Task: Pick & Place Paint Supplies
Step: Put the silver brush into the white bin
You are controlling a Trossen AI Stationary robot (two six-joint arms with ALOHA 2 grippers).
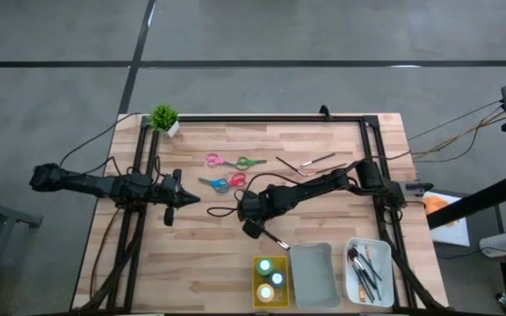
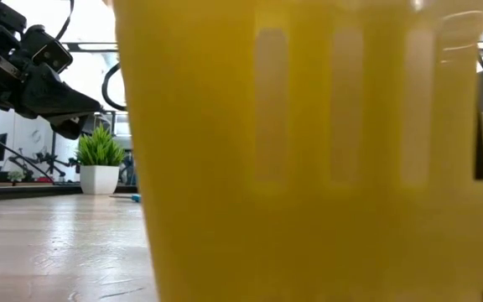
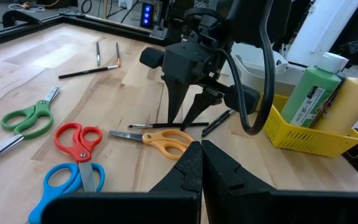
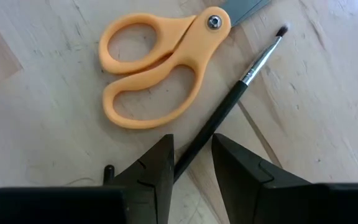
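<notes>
My right gripper [image 4: 192, 140] is open and points down at the table's middle [image 1: 242, 209]. Its fingers stand on either side of a thin black brush [image 4: 229, 102] that lies flat on the wood; I see no touch. Orange-handled scissors [image 4: 157, 62] lie just beyond the brush. Blue and red scissors [image 1: 222, 183] and pink and green scissors [image 1: 224, 161] lie farther toward the far edge. My left gripper [image 3: 201, 163] is shut and hovers left of the scissors [image 1: 187, 198], holding nothing.
Along the near edge stand a yellow tray [image 1: 269, 294] with paint bottles [image 3: 312, 93], a grey tray [image 1: 313, 274] and a white tray [image 1: 369, 272] with brushes. More thin brushes [image 1: 310, 163] lie toward the far right. One more brush [image 1: 275, 237] lies nearer. A potted plant [image 1: 163, 118] stands at the far left corner.
</notes>
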